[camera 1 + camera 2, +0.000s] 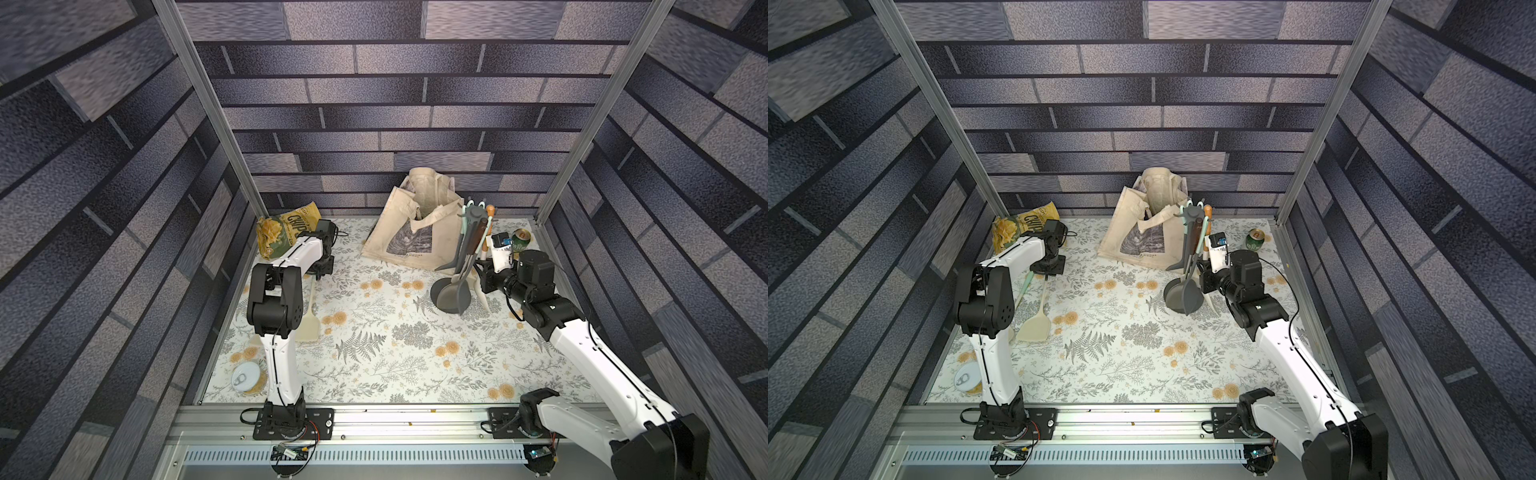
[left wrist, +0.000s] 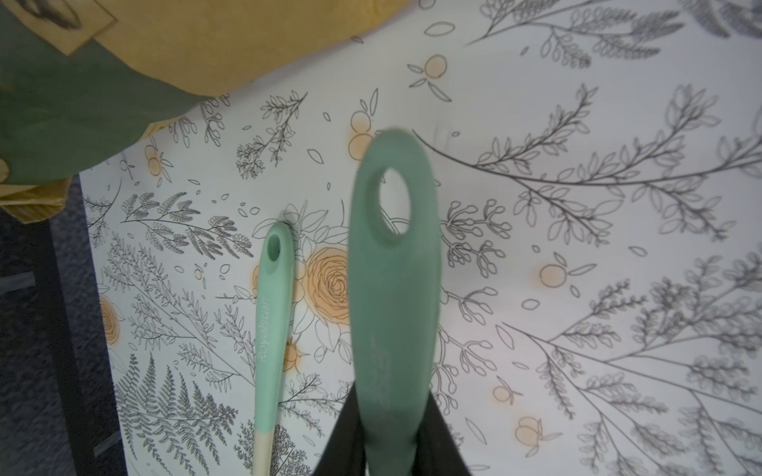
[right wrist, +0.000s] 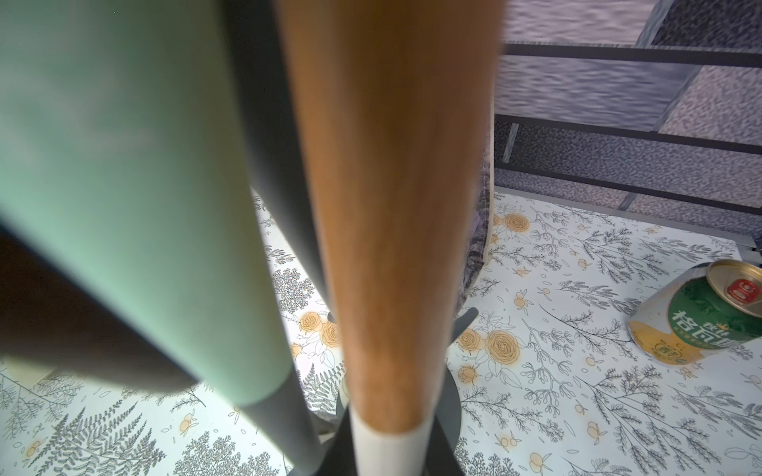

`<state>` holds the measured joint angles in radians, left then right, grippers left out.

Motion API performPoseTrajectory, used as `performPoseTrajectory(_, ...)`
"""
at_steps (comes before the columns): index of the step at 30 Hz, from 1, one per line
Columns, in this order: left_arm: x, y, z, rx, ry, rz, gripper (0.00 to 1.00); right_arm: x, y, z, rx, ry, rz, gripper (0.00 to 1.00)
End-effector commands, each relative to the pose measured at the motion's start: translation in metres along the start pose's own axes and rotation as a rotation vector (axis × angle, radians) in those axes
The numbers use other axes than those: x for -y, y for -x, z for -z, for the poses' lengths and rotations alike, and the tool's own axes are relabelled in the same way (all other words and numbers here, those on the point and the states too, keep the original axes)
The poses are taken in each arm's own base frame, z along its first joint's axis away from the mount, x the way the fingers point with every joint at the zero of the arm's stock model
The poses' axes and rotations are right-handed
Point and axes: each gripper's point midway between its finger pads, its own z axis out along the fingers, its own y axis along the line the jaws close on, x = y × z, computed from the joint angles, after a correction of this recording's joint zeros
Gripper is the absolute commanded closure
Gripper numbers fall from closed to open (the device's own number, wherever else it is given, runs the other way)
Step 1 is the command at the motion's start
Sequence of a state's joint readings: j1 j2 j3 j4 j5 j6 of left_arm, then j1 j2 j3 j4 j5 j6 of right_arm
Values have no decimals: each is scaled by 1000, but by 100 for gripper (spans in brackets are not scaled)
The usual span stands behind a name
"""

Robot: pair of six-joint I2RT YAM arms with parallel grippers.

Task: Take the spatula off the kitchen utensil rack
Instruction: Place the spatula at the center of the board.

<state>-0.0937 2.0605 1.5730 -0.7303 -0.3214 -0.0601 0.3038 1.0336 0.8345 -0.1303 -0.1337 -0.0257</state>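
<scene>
Two hands, both pressed shut on handles; the right hand [image 1: 483,269] is clamped low on the wood-handled spatula [image 3: 396,206], about where wood meets the white part. That spatula hangs on the kitchen utensil rack [image 1: 473,215]; its top end is up at the star of hooks, well above the hand; its white blade is just below the hand, near the surface [image 1: 374,353]; touching or not, we can't tell.

Step in hand, as we judge it: lift-off. We'd go straight up first so the handle end clears its spoke, then draw back toward the wrist; no twist, no sideways pull, since a snag could tip the slim rack; grip firm, b/c the tapered wood may slide thru the fingers.

In the way: a mint-handled utensil [image 3: 123,185] hangs just beside the hand, v. close to the wood handle; the grey ladle [image 1: 446,293] & a dark turner [image 1: 451,261] hang on the rack's far side from the hand. The tote bag [image 1: 415,232] is beyond the rack; a tilted green can [image 3: 701,317] sits off to the hand's outer side, apart.

The left hand [image 1: 1047,272] is clamped on a teal-handled turner [image 2: 393,288], off the rack w/ its cream blade low by the surface; a second mint handle [image 2: 272,321] lies flat just beside it; the chip bag [image 1: 286,232] is just beyond that hand.
</scene>
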Motion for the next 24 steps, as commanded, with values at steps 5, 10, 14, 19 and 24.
performPoseTrajectory(5, -3, -10, -10, -57, 9, 4, 96, -3, -20, 0, -72, 7, 0, 91)
performPoseTrajectory(10, -5, -17, -18, -87, 22, 5, 93, -4, -19, 1, -69, 10, 1, 91)
performPoseTrajectory(14, -10, -22, -26, -111, 20, 55, 92, -4, -19, 1, -68, 10, 1, 91)
performPoseTrajectory(19, -9, -20, -27, -95, 13, 67, 88, -4, -18, 1, -66, 12, 0, 91)
performPoseTrajectory(24, -10, -17, -28, -94, 20, 64, 80, -4, -19, 1, -68, 9, 0, 91)
